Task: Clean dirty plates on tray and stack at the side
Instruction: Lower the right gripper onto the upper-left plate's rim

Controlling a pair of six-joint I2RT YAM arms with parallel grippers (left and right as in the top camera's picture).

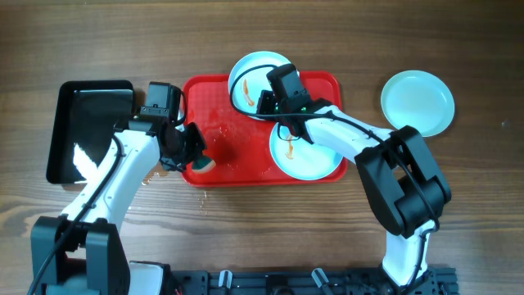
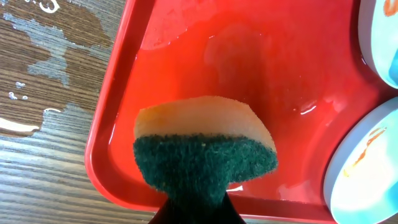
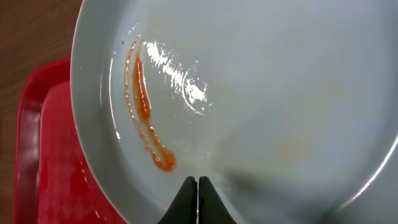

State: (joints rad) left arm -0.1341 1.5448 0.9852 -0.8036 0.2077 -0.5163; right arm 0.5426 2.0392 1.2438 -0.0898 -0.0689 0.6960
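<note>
Pressed together with nothing between its fingers, the right end effector (image 3: pixel 198 190) hangs over a dirty plate (image 3: pixel 261 93) at the back of the red tray (image 3: pixel 37 155); whether it touches the plate cannot be told. An orange smear (image 3: pixel 142 106) curves across that plate. A second plate (image 1: pixel 315 162), also smeared, lies at the tray's front right, partly under the right arm. The left end effector (image 1: pixel 188 152) clamps a yellow-and-green sponge (image 2: pixel 205 149) over the tray's wet front-left corner. A third plate (image 1: pixel 417 100), clean, sits off the tray to the right on the wooden table (image 1: pixel 467 213). A black tray (image 1: pixel 90 111) lies to the left, with water patches (image 2: pixel 37 62) on the table near it.
</note>
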